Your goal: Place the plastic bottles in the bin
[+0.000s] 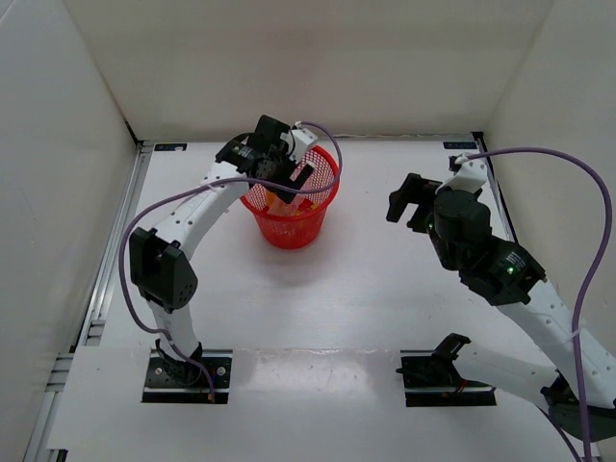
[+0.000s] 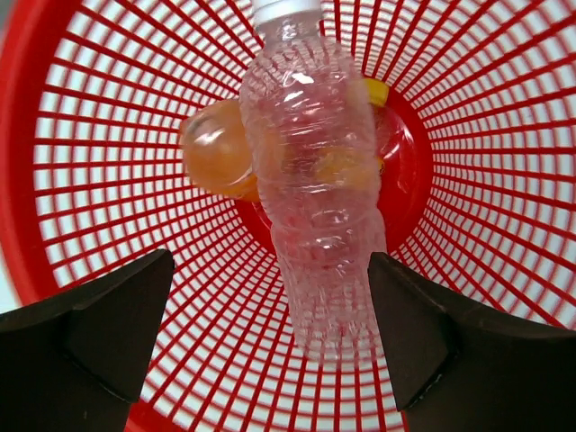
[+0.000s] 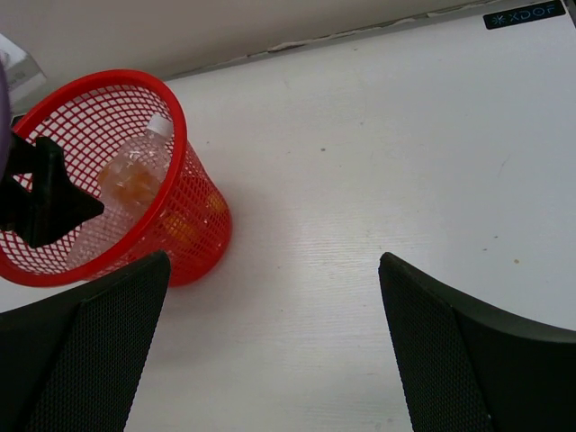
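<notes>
Only the left wrist view shows both bottles plainly: the clear bottle (image 2: 315,180) leans inside the bin (image 2: 90,135) across the orange bottle (image 2: 214,148). Above the bin, the left gripper (image 2: 270,288) gapes wide, empty. Well right of the bin, the right gripper (image 3: 274,270) is spread wide too, holding nothing.

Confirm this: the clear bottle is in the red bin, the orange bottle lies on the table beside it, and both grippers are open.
The orange bottle is in the red bin too, beneath the clear bottle; the left wrist view shows it. The left gripper and right gripper are open.
</notes>
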`<state>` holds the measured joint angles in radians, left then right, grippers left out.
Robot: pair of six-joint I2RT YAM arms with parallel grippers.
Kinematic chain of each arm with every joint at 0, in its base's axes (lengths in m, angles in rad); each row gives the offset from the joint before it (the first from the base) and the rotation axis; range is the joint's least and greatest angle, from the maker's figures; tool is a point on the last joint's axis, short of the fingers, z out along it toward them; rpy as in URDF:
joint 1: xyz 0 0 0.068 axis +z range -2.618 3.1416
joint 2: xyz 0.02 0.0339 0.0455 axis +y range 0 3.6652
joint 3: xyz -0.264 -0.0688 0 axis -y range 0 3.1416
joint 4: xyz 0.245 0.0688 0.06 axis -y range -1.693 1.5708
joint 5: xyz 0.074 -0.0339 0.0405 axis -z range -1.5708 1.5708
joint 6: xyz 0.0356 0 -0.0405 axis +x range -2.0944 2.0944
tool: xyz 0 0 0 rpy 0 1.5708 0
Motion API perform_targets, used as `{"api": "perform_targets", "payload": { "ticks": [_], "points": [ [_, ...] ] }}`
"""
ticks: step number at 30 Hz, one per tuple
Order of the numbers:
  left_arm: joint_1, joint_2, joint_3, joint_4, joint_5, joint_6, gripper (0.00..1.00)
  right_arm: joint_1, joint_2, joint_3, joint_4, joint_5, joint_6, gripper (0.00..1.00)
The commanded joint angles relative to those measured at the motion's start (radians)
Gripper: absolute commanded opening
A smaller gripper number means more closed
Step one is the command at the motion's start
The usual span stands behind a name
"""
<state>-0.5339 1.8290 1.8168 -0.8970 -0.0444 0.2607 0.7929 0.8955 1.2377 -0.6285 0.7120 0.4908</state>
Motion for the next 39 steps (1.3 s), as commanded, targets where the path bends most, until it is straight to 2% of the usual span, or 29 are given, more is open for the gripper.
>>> {"api": "perform_targets", "payload": {
  "ticks": [1,4,6,8,11,12,14,15,16,18,19,21,22,26,30,39],
  "points": [
    [-0.017,-0.108,0.055,0.029,-0.014,0.000,1.00,-0.003,0.008,-0.001,0.012,0.021,0.017,1.00],
    [-0.028,-0.154,0.123,0.029,-0.044,-0.011,1.00,-0.003,0.008,-0.001,0.012,0.021,0.017,1.00],
    [-0.028,-0.183,0.174,0.038,-0.104,-0.011,1.00,-0.003,0.008,-0.001,0.012,0.021,0.017,1.00],
    [-0.015,-0.255,0.159,0.052,-0.184,-0.002,1.00,-0.003,0.008,-0.001,-0.002,0.021,0.035,1.00],
    [0.102,-0.387,0.009,0.104,-0.271,0.008,1.00,-0.058,0.017,-0.012,-0.060,-0.020,0.060,1.00],
    [0.200,-0.446,-0.087,0.115,-0.291,-0.018,1.00,-0.101,0.017,-0.030,-0.071,-0.044,0.072,1.00],
    [0.311,-0.500,-0.181,0.115,-0.317,-0.040,1.00,-0.145,0.017,-0.091,-0.080,-0.118,0.072,1.00],
    [0.418,-0.525,-0.230,0.115,-0.318,-0.040,1.00,-0.190,0.007,-0.121,-0.080,-0.135,0.083,1.00],
    [0.472,-0.574,-0.338,0.115,-0.318,-0.050,1.00,-0.210,0.006,-0.151,-0.064,-0.149,0.083,1.00],
    [0.564,-0.625,-0.462,0.115,-0.308,-0.051,1.00,-0.260,-0.032,-0.253,-0.039,-0.158,0.094,1.00],
    [0.642,-0.676,-0.590,0.115,-0.298,-0.051,1.00,-0.273,-0.044,-0.285,-0.028,-0.158,0.094,1.00],
    [0.727,-0.730,-0.715,0.115,-0.259,-0.020,1.00,-0.294,-0.084,-0.364,0.006,-0.167,0.094,1.00],
    [0.742,-0.781,-0.829,0.115,-0.259,-0.011,1.00,-0.308,-0.096,-0.386,0.015,-0.167,0.094,1.00],
    [0.752,-0.890,-1.025,0.106,-0.258,-0.032,1.00,-0.317,-0.142,-0.463,0.059,-0.167,0.117,1.00],
    [0.752,-0.968,-1.082,0.066,-0.267,-0.116,1.00,-0.317,-0.142,-0.481,0.059,-0.167,0.140,1.00],
    [0.752,-1.030,-1.114,0.056,-0.304,-0.127,1.00,-0.317,-0.102,-0.491,0.059,-0.158,0.149,1.00]
  ]
}}
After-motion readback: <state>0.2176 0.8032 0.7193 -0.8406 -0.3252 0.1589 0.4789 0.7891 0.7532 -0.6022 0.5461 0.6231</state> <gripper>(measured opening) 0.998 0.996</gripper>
